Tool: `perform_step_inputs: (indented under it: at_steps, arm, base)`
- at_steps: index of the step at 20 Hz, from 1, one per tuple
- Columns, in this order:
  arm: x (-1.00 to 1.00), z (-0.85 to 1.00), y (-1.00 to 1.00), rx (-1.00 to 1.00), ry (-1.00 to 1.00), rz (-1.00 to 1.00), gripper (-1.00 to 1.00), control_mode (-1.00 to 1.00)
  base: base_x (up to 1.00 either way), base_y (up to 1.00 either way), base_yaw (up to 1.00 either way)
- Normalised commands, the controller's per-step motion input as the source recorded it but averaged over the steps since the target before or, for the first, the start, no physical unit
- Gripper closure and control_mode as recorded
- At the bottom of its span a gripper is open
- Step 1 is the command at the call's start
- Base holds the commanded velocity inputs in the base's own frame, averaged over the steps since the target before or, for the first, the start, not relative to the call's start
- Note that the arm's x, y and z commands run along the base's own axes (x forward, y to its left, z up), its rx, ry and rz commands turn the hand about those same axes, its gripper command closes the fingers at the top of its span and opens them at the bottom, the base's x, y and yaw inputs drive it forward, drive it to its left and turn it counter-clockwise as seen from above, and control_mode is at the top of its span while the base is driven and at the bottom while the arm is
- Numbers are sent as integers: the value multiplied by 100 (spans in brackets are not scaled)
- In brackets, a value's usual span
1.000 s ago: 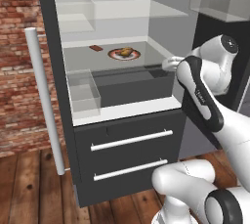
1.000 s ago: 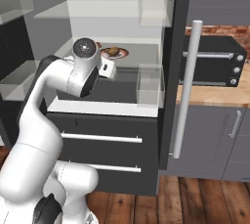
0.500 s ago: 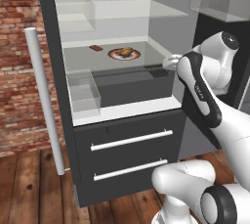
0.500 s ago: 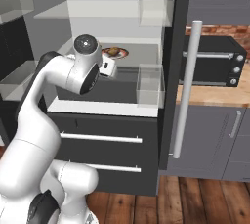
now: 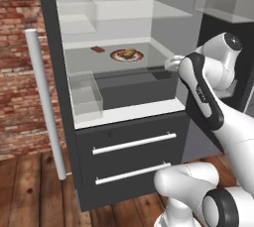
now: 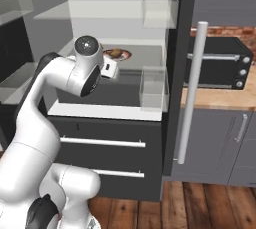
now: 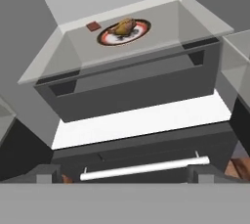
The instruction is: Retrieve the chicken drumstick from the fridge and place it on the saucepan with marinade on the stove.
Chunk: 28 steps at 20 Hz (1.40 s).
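Note:
The fridge [image 5: 126, 141] stands with both doors open. On its glass shelf the golden-brown chicken drumstick [image 5: 130, 52] [image 6: 116, 52] [image 7: 125, 26] lies on a small round plate [image 7: 104, 39]. My gripper [image 7: 124, 174] is open and empty, its fingertips [image 7: 49, 173] wide apart. It hovers in front of the fridge, short of the shelf's front edge and higher than the drumstick. In the left base view the hand [image 5: 173, 63] sits at the shelf's front right corner. The saucepan, the marinade and the stove are out of view.
A flat dark red-brown piece [image 5: 97, 49] [image 7: 93, 26] lies left of the plate. Clear door bins [image 5: 85, 92] [image 6: 152, 88] hang on both open doors, with long pale handles [image 5: 44, 102] [image 6: 190, 93]. Two drawers sit below. A black toaster oven [image 6: 220, 65] stands on the right counter.
The arm has crept a little toward the fridge shelf. The gripper has stayed open, and the drumstick and plate have not moved.

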Motion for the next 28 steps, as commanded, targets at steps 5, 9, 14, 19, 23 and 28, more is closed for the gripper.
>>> perform_step_inputs:
  at_steps: [5, 9, 14, 19, 23, 28]
  arm:
    - [0, 0, 0, 0, 0, 0, -100, 100]
    - [0, 0, 0, 0, 0, 0, -100, 100]
    - [0, 0, 0, 0, 0, 0, -100, 100]
    - [0, 0, 0, 0, 0, 0, -100, 100]
    - [0, 0, 0, 0, 0, 0, -100, 100]
    - [0, -1, 7, -3, 0, 0, -100, -100]
  base:
    - [50, 1, 0]
    - [64, 11, 0]
    - [66, 17, -1]
    - [70, 11, 0]
    - [34, 21, 0]
    - [2, 20, 0]
